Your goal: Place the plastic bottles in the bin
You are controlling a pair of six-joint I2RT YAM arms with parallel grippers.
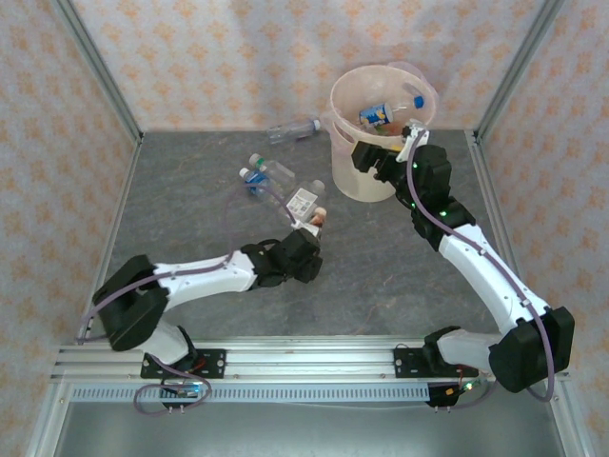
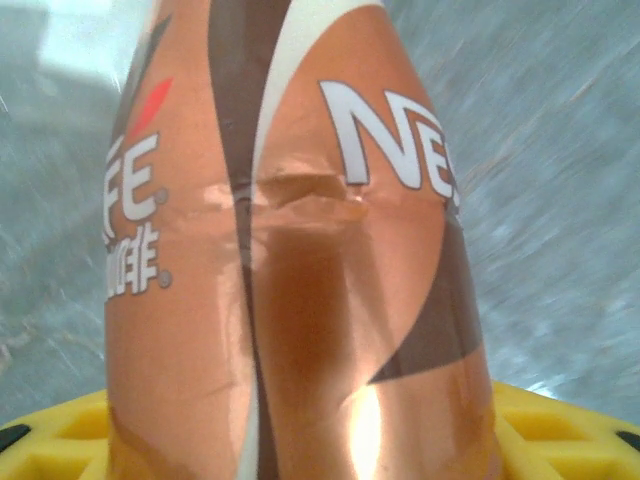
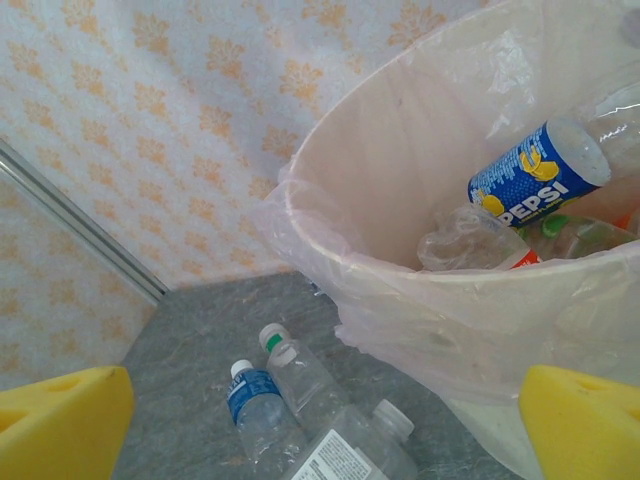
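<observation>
The left hand [image 1: 312, 226], around the brown-labelled bottle [image 2: 300, 300] mid-frame though whether it grips is unclear, should clamp squarely mid-body before lifting toward the bin [image 1: 344, 178].

Bin [image 1: 344, 181] stands just right of centre at the back of the table [image 1: 190, 209] (bottles [image 1: 378, 115] inside); more bottles [image 1: 266, 172] lie left of it.

Five plastic bottles [image 1: 304, 200] lie outside the one bin [image 1: 354, 181], and perhaps three more inside it.

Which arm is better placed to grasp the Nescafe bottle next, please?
Left: the Nescafe bottle sits between the yellow fingers of the left gripper, while the right gripper hangs open beside the bin, away from it.
</observation>
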